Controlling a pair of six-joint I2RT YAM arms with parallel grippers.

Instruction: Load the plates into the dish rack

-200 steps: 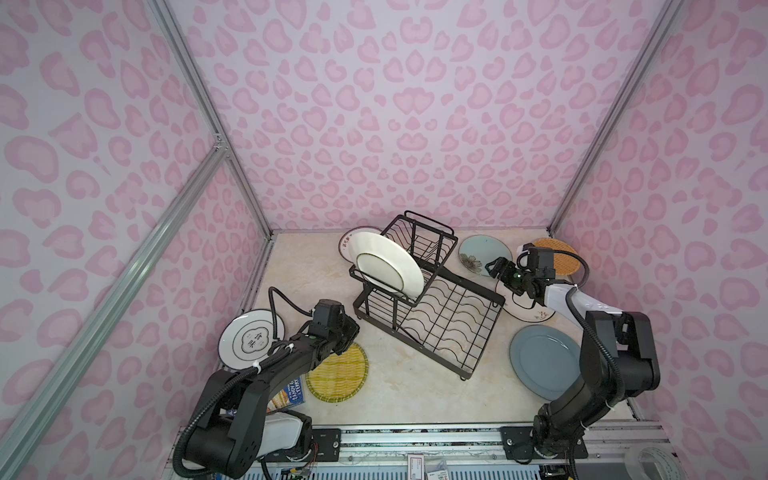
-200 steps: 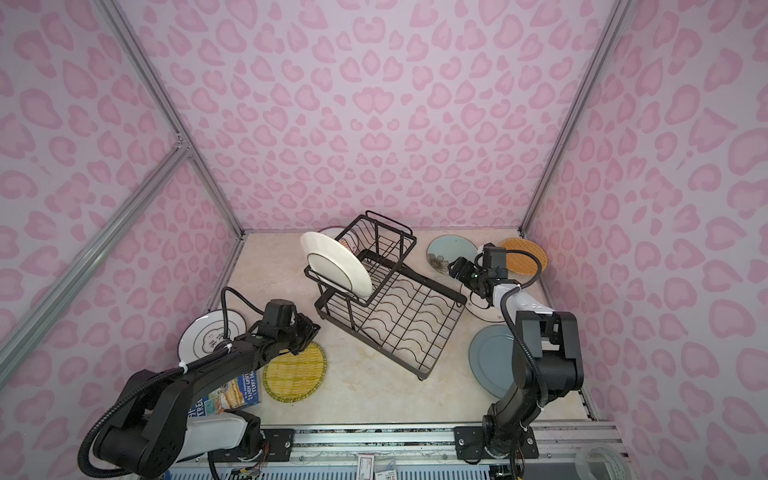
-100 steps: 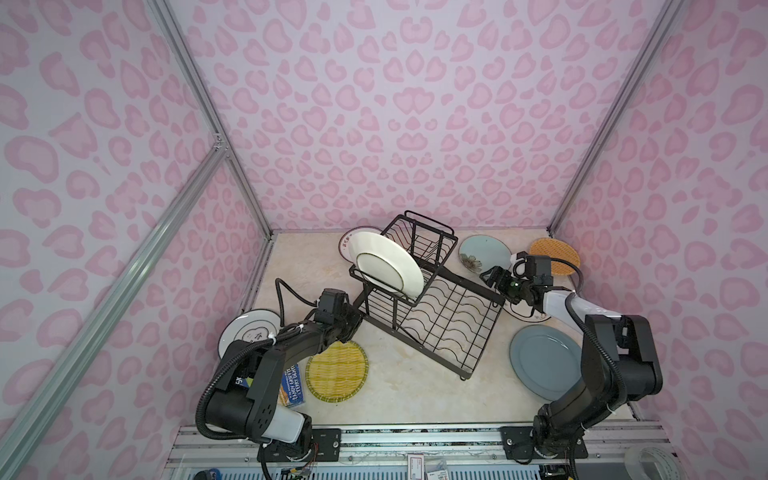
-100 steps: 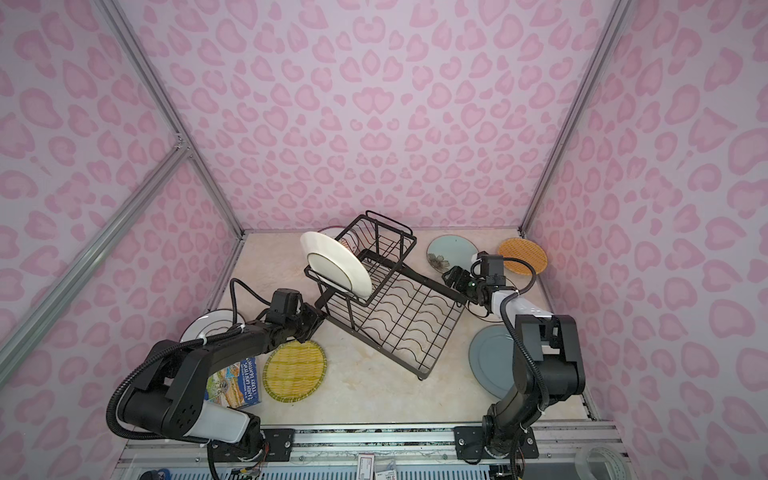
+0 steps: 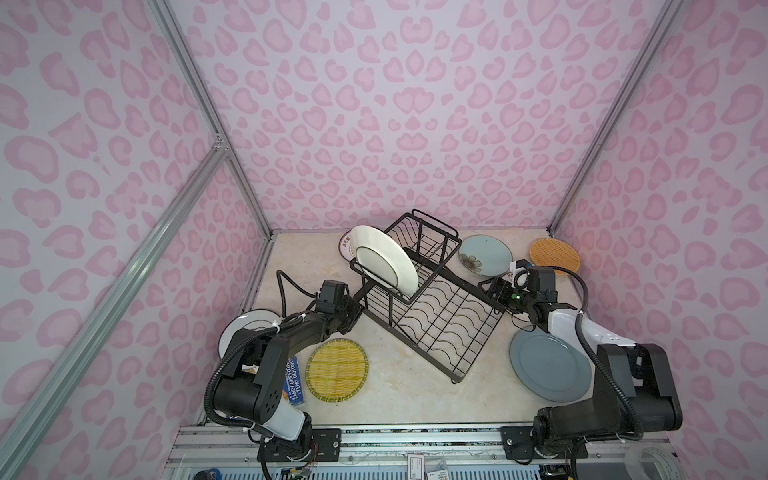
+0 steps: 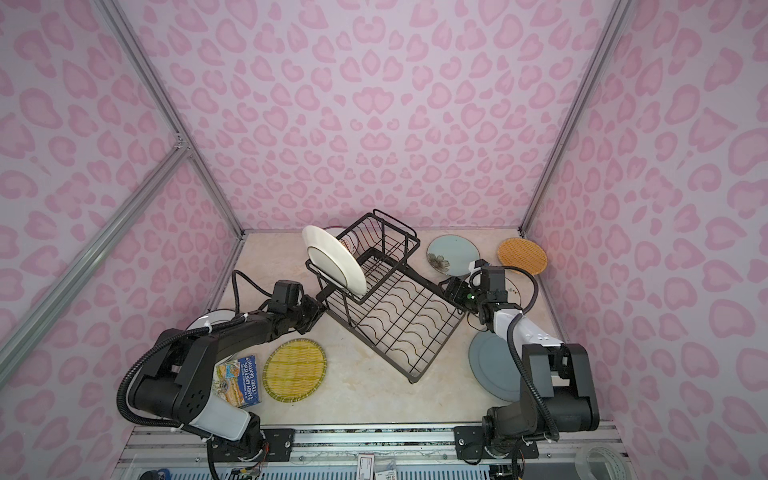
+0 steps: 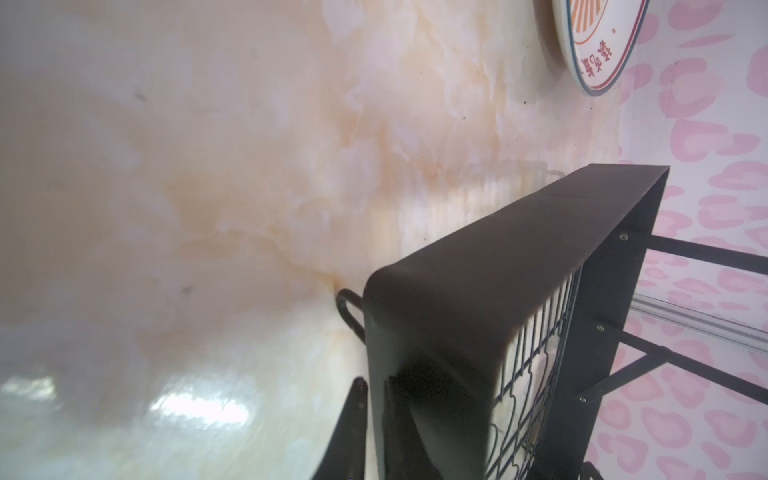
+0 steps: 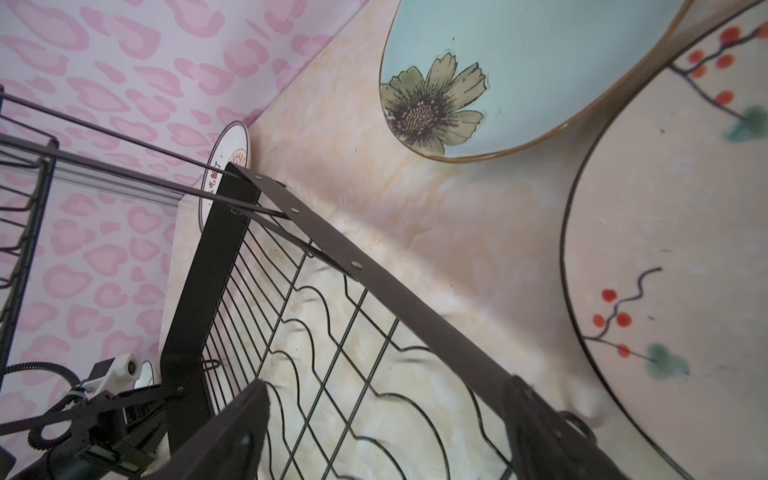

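left gripper (image 7: 374,409) pinched almost shut on the dish rack (image 5: 432,322), clamping the flat black band at the lower tray's corner, under the raised basket end

right gripper (image 8: 386,397) gaping wide, holding nothing. It straddles the rack's opposite side rail, one finger inside over the wavy dividers and one right at the rail

my read: both arms are working the rack, not plates. Looks like squaring or steadying it, left as anchor, right placed to close on the rail

plates, relative to the rack:
- plain white plate (image 5: 384,264) on edge, tilted, at the basket tier's outer end; only one loaded
- red-print white plate (image 5: 345,245) flat, just behind the basket end
- pale blue flowered plate (image 5: 485,254) beside the basket end on the right gripper's side; orange woven plate (image 5: 555,257) further out
- berry-print white plate (image 8: 673,270) just outside the straddled rail
- grey-blue plate (image 5: 550,365) well off the tray end, same side
- yellow woven plate (image 5: 337,370) near the tray's long side by the left arm; another white plate (image 5: 245,328) beyond it, half under that arm

lower tray bare, so the task is early. Risks: the inner finger could snag a divider if the rack shifts, and the tilted plate may tip
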